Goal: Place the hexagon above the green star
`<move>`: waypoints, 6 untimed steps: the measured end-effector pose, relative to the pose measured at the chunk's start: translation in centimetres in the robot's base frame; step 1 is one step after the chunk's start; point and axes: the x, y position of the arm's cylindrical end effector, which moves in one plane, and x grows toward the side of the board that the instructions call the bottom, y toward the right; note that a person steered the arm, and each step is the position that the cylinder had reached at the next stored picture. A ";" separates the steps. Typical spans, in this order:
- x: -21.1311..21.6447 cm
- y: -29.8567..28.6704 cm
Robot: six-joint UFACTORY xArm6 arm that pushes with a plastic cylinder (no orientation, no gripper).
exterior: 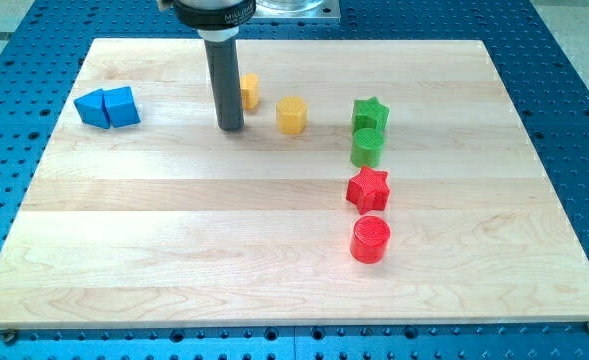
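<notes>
A yellow hexagon (291, 115) sits on the wooden board (174, 230) in the upper middle. A green star (370, 112) lies to its right, apart from it. My tip (231, 127) rests on the board to the left of the hexagon, with a gap between them. A second yellow block (249, 91) stands just behind and to the right of the rod, partly hidden by it; its shape is unclear.
A green cylinder (367, 147) touches the green star from below. A red star (367, 189) and a red cylinder (370, 240) continue that column downward. Two blue blocks (107, 107) sit together at the upper left. The board's top edge lies just above the yellow blocks.
</notes>
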 end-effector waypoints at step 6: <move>-8.9 13.8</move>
